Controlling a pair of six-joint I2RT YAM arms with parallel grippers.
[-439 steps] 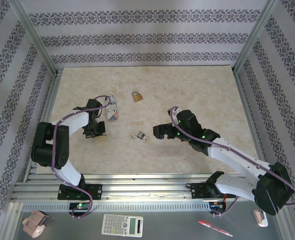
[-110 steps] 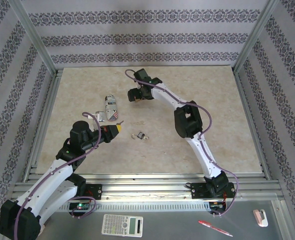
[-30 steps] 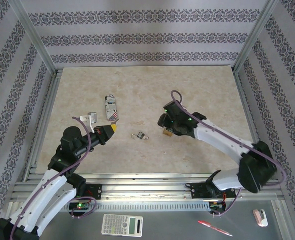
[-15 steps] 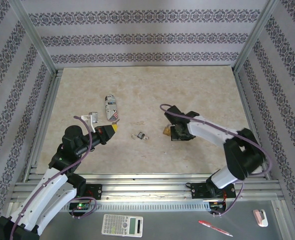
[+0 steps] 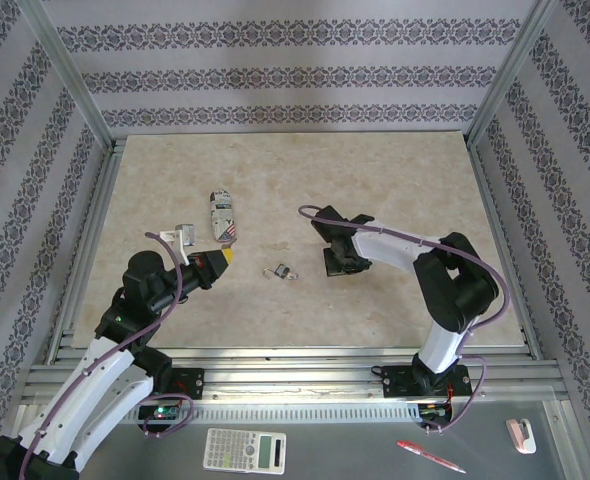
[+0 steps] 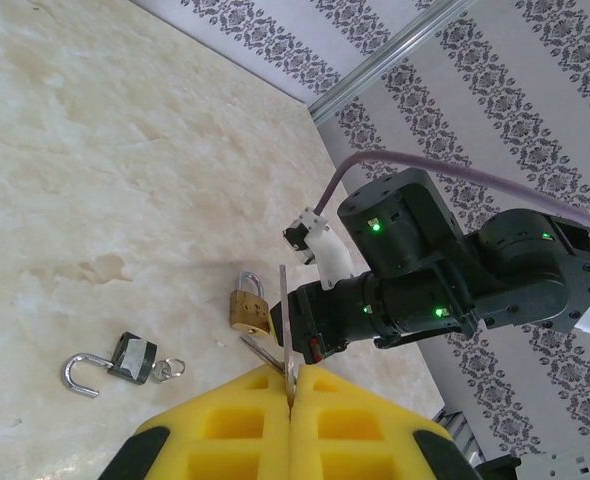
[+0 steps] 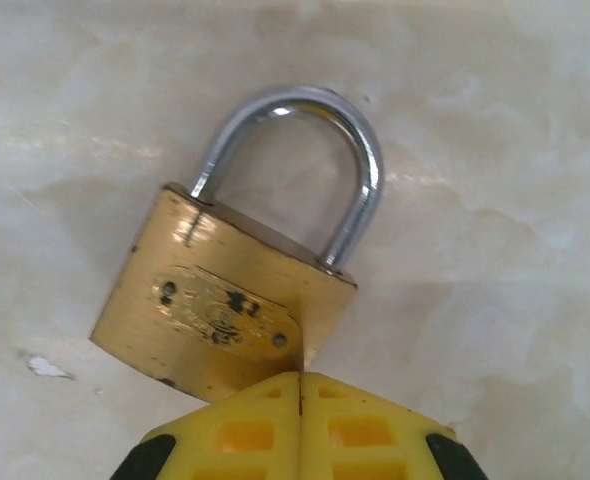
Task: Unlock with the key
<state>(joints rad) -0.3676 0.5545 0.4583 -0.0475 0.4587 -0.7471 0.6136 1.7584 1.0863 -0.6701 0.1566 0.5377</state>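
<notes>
In the left wrist view my left gripper is shut on the key, whose thin pale blade sticks up from between the yellow pads. It hangs above the table at the left, where the top view shows the left gripper. The brass padlock lies flat, shackle closed, under my right gripper. Seen from the right wrist, the right gripper is shut with nothing between its pads, and its tips sit over the lower edge of the brass padlock.
A small dark-grey padlock with its shackle open lies between the two grippers, and the left wrist view also shows this padlock. A printed glasses case lies beyond the left gripper. A calculator and a pen rest below the front rail.
My right gripper has closed and come down while its elbow folded in, and the brass padlock now lies flat on the table. The left arm has risen and moved sideways with the key.
</notes>
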